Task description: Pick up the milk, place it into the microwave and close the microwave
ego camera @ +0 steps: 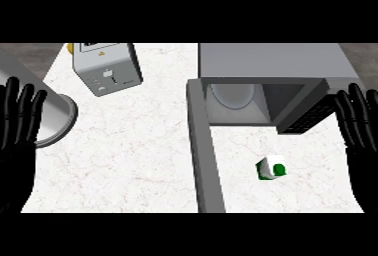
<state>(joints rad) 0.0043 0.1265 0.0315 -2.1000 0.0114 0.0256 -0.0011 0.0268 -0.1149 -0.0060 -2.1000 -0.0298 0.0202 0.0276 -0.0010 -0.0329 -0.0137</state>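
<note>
Head view: left hand (18, 130) and right hand (362, 127) rest straight-fingered, empty. A grazing reach may topple the milk carton (271, 168); the microwave door (203, 150) stands at its 9 o'clock.

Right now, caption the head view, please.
Milk carton on counter before open microwave; left hand and right hand rest open.

Grey appliance (107, 67) beside round grey vessel (65, 114)

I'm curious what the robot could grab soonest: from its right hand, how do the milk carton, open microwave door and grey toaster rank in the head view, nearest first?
From the right hand, resting open at the right edge:
1. milk carton, just to its lower left.
2. microwave door, swung open, mid-view.
3. toaster, far upper left.
</note>
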